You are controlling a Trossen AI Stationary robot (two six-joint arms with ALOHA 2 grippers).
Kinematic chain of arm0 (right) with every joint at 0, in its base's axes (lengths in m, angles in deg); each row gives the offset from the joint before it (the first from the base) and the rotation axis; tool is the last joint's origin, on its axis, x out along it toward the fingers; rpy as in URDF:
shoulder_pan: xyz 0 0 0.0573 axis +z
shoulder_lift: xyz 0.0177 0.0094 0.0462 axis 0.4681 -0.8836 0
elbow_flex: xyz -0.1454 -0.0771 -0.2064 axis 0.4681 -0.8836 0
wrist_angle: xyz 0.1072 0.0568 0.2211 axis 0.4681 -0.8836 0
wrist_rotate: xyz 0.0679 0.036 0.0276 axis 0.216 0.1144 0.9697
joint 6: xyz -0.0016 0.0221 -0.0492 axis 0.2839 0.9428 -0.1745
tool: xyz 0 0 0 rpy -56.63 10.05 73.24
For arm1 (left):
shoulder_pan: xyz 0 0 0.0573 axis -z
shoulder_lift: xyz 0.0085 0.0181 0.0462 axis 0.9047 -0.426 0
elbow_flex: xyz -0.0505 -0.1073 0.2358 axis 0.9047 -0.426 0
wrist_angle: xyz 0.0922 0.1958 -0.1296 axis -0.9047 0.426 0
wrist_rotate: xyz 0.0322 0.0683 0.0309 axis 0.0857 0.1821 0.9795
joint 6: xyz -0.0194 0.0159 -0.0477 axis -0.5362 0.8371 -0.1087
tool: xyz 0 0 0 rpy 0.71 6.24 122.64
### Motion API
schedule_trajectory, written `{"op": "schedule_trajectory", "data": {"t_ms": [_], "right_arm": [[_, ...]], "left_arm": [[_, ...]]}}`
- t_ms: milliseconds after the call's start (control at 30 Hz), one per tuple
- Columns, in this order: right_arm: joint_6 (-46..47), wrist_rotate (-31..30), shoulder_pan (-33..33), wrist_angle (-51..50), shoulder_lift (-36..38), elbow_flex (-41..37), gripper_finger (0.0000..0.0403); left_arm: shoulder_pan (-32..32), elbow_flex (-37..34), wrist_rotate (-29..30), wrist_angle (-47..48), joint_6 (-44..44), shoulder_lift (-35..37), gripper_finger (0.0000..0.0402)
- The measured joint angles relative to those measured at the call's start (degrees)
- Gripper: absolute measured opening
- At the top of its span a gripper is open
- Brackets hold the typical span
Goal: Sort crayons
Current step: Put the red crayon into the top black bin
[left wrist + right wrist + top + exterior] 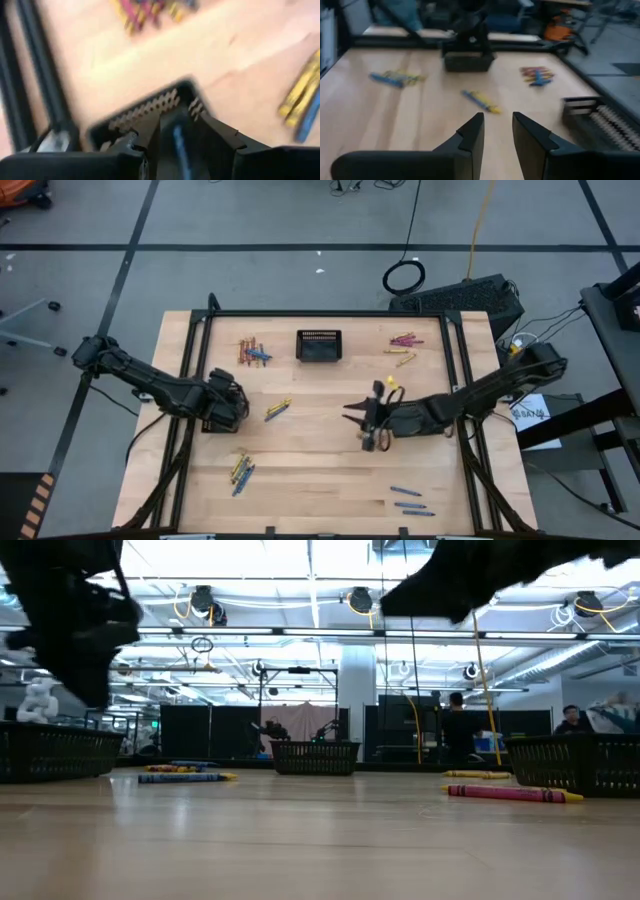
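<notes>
Crayons lie in loose groups across the wooden worktop (330,450), placed here relative to the centre basket (319,345) at its far edge. A mixed red, yellow and blue cluster (253,352) sits just left of that basket; a pink and yellow group (403,348) lies to its right; a yellow and blue pair (278,409) lies nearer than the basket, slightly left. Two further groups, yellow and blue (241,470) and blue only (411,501), lie well toward the near edge. The left hand (175,132) hovers over a second basket (145,107) to the left, fingers parted above a blue crayon (180,147), apparently just let go into it. The right hand (497,132) hangs over bare wood right of centre, fingers parted and empty. Judged from the many scattered sticks, sorting is at an early stage; most crayons remain outside any basket.
</notes>
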Motion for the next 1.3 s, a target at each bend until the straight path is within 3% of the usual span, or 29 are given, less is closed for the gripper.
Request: {"op": "schedule_trajectory", "data": {"t_ms": [167,300,533,633,700,933,1100,1300], "right_arm": [[3.4,-7.9,-0.4,-9.3,7.5,0.0,0.0086],[7.0,-8.6,-1.8,-12.2,9.8,0.0,0.0086],[9.9,-8.4,-3.8,-9.9,4.6,0.0,0.0086],[11.1,-8.3,-4.3,-7.1,0.5,0.0,0.0086],[12.8,-8.3,-4.3,-5.5,-2.3,0.0,0.0086],[19.2,-3.7,-5.5,-1.5,-10.5,0.0,0.0086],[18.7,-3.4,-7.8,2.4,-14.7,0.0,0.0086],[13.6,5.3,-11.9,9.7,-18.2,0.0,0.0086]], "left_arm": [[0.0,0.0,10.9,-7.0,9.0,0.0,0.0128],[0.0,0.0,19.3,-13.0,15.7,0.0,0.0128],[-0.6,0.0,34.3,-23.3,26.9,0.0,0.0128],[-3.1,0.0,37.8,-27.3,29.8,0.0,0.0128],[-6.0,0.0,36.3,-30.2,32.6,0.0,0.0127],[-19.9,0.2,17.1,-38.8,45.2,0.0,0.0127],[-29.2,2.2,13.0,-38.2,48.3,0.0,0.0127],[-38.6,6.9,8.6,-35.7,54.8,-0.6,0.0127]]}}
